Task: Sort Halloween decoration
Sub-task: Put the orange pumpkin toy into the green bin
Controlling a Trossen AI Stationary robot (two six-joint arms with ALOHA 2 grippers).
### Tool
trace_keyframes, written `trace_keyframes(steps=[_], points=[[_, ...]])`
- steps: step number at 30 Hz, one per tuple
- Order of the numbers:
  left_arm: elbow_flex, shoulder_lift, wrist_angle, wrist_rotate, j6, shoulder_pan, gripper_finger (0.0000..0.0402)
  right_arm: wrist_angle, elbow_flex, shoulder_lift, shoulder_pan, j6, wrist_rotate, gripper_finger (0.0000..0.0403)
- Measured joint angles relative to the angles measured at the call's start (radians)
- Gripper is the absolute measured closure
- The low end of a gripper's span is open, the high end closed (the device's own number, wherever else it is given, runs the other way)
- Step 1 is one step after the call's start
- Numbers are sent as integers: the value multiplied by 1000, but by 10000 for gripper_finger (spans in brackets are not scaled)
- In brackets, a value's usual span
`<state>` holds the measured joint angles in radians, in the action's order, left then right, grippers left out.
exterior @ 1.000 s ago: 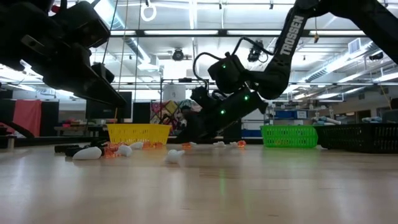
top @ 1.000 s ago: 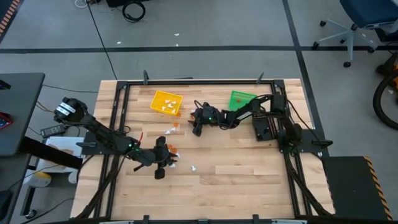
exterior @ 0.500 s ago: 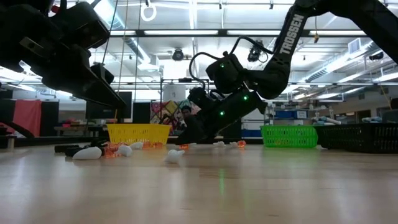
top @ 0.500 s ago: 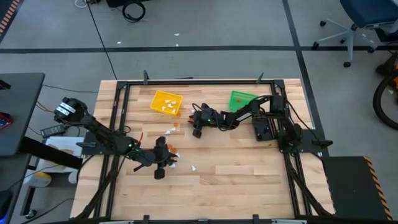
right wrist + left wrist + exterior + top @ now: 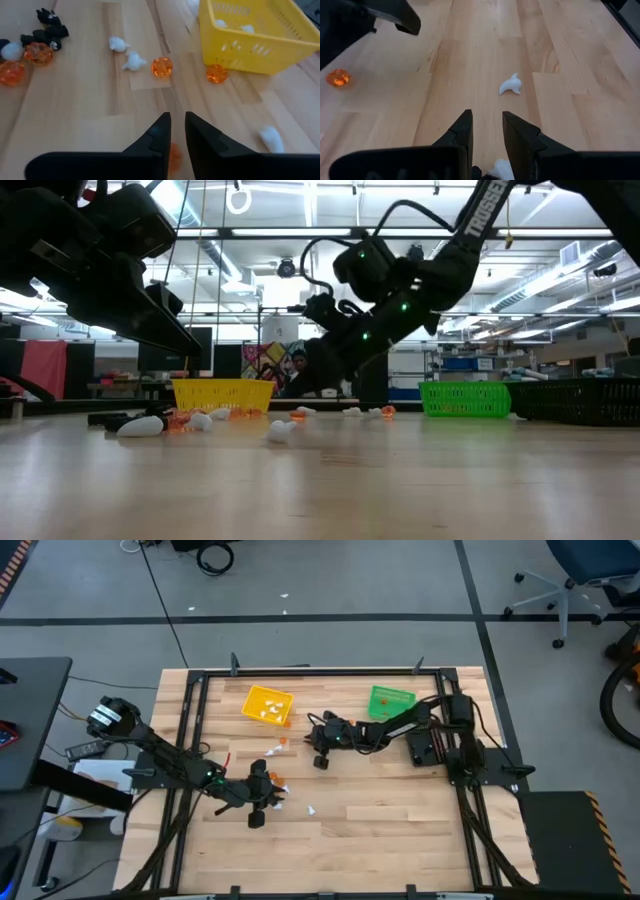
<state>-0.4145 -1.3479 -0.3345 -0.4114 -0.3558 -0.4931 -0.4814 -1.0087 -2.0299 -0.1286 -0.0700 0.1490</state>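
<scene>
Landmark: the yellow bin [image 5: 268, 704] at the far side of the table [image 5: 400, 820].

Count of bins: three. One yellow bin, one green bin [image 5: 390, 700] well to its right, one black bin [image 5: 425, 745] beyond the green bin, toward the right arm's base.

Count of trinkets, right wrist view: two white pieces [image 5: 230, 26] inside the yellow bin; two orange pieces [image 5: 162, 66] on the wood just outside its wall; two white pieces [image 5: 134, 61] a little farther out; one white piece [image 5: 271, 136] apart, near the bin's corner. Farther from the bin lies a mixed cluster: two orange [image 5: 37, 52], about four black [image 5: 47, 17] and one white; the black count is uncertain.

Right gripper [image 5: 175, 131]: off the yellow bin's near right corner. Fingers nearly pressed together, with an orange trinket [image 5: 174, 155] showing low in the narrow gap. Whether it is pinched or lies on the table below cannot be told.

Left gripper [image 5: 486, 132]: well toward the near side of the table from the yellow bin, beside the mixed cluster. Fingers narrowly apart, with a white trinket [image 5: 499, 169] on the table below showing through the gap. One loose white trinket [image 5: 510, 85] lies ahead of it.

Change since one second ago: the right gripper has narrowed and its head has lifted clear of the table in the low view. The left arm is unmoved.
</scene>
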Motion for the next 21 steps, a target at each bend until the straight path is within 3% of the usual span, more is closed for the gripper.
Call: trace_keyframes(steps=[7,16,21], points=[[0,0,0,0,-1,0,320,52,-1,15,11,-5,-30,331],[0,0,-7,0,-1,0,320,-35,13,-24,-4,40,-65,233],[0,0,-10,0,0,0,320,-115,60,-47,-12,52,-64,206]])
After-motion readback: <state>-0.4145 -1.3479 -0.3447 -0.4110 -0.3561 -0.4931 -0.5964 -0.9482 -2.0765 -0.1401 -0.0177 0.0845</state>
